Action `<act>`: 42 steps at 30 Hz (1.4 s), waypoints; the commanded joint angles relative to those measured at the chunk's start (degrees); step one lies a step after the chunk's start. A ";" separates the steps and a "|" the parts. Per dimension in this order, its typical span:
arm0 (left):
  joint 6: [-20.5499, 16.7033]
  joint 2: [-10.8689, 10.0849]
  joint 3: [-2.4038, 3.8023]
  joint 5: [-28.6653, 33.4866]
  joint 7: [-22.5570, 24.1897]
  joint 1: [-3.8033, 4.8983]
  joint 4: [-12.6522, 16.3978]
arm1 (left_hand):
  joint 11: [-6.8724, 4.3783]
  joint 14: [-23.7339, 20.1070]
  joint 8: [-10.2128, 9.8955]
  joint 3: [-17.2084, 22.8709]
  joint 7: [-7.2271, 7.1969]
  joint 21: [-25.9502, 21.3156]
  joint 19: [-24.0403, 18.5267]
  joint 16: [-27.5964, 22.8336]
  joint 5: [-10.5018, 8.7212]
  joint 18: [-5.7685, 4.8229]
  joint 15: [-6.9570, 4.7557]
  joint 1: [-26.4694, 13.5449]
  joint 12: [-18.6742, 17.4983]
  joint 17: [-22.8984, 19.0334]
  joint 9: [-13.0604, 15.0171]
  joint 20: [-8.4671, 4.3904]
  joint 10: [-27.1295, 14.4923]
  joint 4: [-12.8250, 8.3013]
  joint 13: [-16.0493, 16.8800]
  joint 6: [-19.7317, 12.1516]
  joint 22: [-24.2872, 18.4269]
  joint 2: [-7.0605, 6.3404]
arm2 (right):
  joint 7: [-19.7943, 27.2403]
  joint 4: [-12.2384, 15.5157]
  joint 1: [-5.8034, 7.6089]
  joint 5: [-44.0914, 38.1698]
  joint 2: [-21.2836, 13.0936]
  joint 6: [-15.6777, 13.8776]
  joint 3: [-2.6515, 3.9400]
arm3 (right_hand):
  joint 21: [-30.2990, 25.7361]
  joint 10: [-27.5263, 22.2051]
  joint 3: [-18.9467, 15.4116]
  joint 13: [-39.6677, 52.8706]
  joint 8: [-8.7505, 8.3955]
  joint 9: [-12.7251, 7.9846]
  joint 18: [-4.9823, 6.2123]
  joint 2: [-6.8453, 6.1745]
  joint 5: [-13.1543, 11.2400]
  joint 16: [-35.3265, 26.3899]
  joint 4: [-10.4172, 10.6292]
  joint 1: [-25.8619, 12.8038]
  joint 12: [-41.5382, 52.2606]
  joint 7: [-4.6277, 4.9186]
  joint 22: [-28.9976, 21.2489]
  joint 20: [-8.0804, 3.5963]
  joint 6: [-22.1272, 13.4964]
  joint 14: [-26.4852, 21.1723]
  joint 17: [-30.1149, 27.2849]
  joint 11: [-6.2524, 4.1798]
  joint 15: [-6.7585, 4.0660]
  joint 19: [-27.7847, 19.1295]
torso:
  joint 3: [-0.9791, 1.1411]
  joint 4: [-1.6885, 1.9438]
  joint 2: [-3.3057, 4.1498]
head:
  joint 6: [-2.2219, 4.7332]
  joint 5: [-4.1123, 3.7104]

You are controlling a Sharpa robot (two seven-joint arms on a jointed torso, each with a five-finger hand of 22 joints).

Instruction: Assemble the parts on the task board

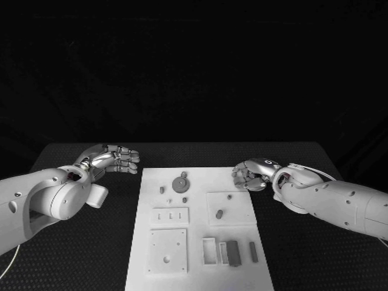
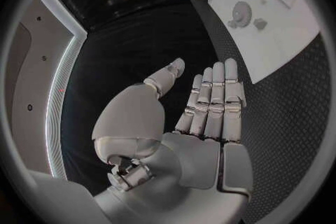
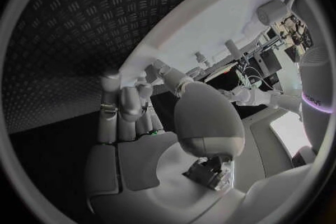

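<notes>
Silver left hand (image 1: 111, 159) hovered off the task board (image 1: 247, 267)'s far-left corner, fingers straight, apart — nothing held. Parts lay mid-board: gear (image 1: 182, 182) near the far edge, bars (image 1: 233, 253) near the front edge. Prob. light, rigid, slick — pinch by edges. Right hand (image 1: 251, 174) over the far-right corner, curled; grasp — can't tell.

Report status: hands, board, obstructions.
Left hand open, off the board's left edge. Right hand curled, empty, at task board right edge. Gear-shaped part lies untouched. Nothing blocking.
</notes>
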 commanded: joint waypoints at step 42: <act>0.46 0.12 0.04 -5.85 -6.95 0.03 1.44 | -3.01 5.91 0.86 -2.52 -0.89 2.90 5.54 3.10 -0.23 1.42 -2.68 -3.97 2.93 4.40 1.38 -2.40 6.61 3.37 3.77 4.70 3.24 0.08 | -6.59 9.73 2.56 -5.35 -1.13 -2.52 0.84 | 0.58 1.72 0.56 -0.67 3.07 3.80 2.78 4.43 -0.04 0.18 -4.18 0.59 0.59 -1.02 1.10 -0.64 12.65 0.75 0.47 -2.77 -2.56 0.97 | -0.03 -0.15 -0.14 | 0.51 0.03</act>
